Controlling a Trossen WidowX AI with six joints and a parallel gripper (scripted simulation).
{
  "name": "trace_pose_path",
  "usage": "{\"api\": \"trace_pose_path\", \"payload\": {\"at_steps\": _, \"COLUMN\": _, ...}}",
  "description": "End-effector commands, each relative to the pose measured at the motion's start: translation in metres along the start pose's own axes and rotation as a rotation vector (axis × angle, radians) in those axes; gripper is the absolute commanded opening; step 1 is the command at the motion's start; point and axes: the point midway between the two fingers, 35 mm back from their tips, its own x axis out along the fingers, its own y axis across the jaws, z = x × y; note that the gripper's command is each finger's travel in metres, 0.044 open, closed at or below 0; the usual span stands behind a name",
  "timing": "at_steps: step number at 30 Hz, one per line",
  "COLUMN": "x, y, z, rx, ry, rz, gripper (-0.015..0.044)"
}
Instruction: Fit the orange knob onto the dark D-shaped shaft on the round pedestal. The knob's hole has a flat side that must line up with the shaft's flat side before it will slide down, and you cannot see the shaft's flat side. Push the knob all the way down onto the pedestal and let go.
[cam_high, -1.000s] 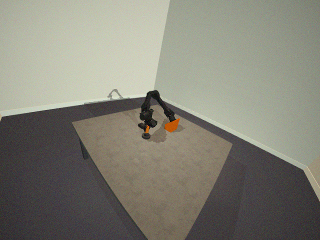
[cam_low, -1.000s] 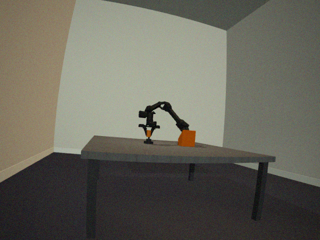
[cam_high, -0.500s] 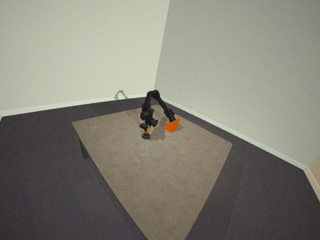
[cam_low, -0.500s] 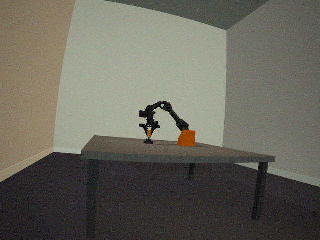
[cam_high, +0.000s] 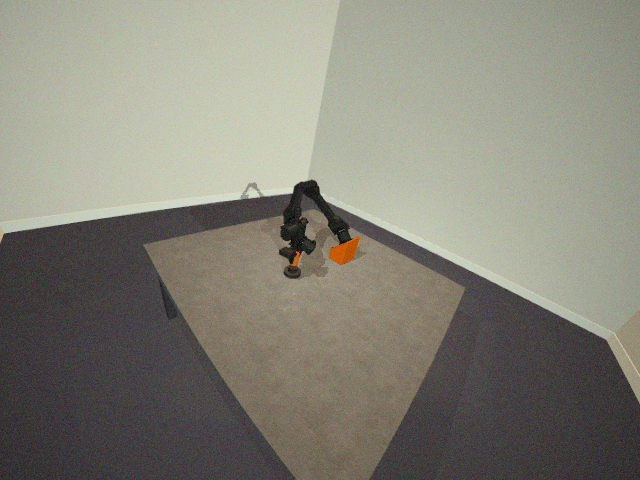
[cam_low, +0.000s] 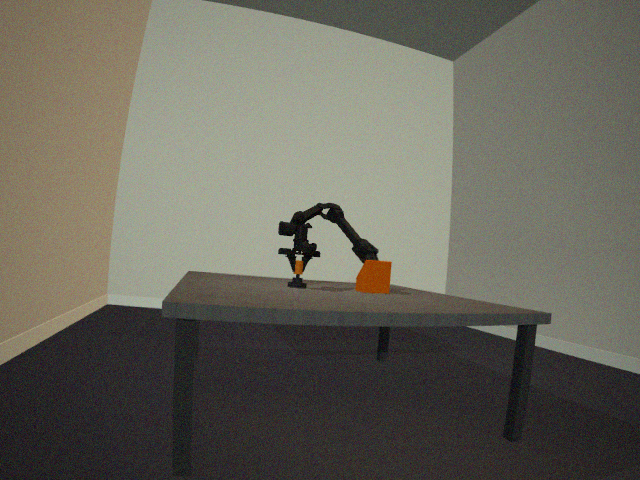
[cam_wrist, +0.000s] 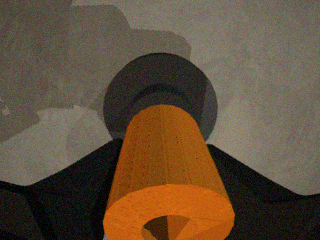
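Note:
The orange knob (cam_high: 296, 258) (cam_low: 298, 267) (cam_wrist: 162, 155) is a tall cylinder, upright in the exterior view. My gripper (cam_high: 295, 261) (cam_low: 298, 270) (cam_wrist: 163, 150) is shut on it, a dark finger on each side. The round dark pedestal (cam_high: 292, 274) (cam_low: 296, 285) (cam_wrist: 160, 67) stands on the table below. In the exterior view the knob's lower end is above the pedestal's base, with a narrow dark part between them. The wrist view shows the opening in the knob's upper end, with the knob covering the pedestal's middle. The shaft's flat side is hidden; whether the shaft is inside the knob cannot be told.
An orange block (cam_high: 343, 252) (cam_low: 374, 277) stands at the arm's base, right of the pedestal in the top and exterior views. The dark arm (cam_high: 323, 207) (cam_low: 348, 230) arches between them. The table (cam_high: 330, 361) (cam_low: 351, 304) has its edges well away from the pedestal in the top view.

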Motion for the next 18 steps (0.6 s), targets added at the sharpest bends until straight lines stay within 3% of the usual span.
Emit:
{"api": "trace_pose_path", "payload": {"at_steps": 1, "x": 0.0004, "y": -0.0015, "z": -0.0006, "rx": -0.001, "ry": 0.002, "rz": -0.005, "gripper": 0.0000}}
{"api": "trace_pose_path", "payload": {"at_steps": 10, "x": -0.0045, "y": -0.0029, "z": -0.0018, "rx": -0.010, "ry": 0.002, "rz": -0.005, "gripper": 0.0000}}
{"api": "trace_pose_path", "payload": {"at_steps": 18, "x": -0.0061, "y": -0.0059, "z": -0.0030, "rx": -0.210, "ry": 0.003, "rz": -0.005, "gripper": 0.0000}}
